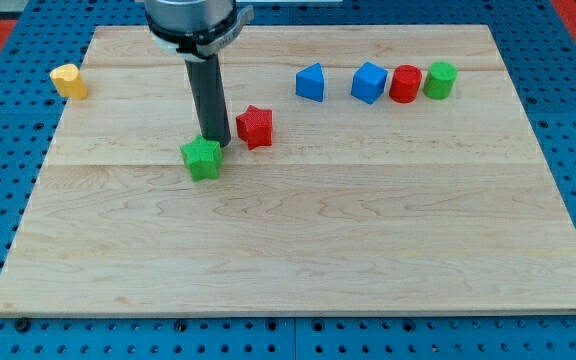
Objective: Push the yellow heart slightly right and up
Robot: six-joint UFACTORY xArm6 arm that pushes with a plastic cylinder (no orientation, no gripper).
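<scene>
The yellow heart (68, 81) lies at the board's upper left edge. My tip (217, 143) is far to its right and lower, touching the upper right of the green star (202, 158) and just left of the red star (255, 127). The rod rises from the tip to the arm at the view's top.
A blue triangle-like block (310, 83), a blue cube (369, 82), a red cylinder (405, 84) and a green cylinder (440, 80) stand in a row at the upper right. The wooden board (298, 260) lies on a blue perforated table.
</scene>
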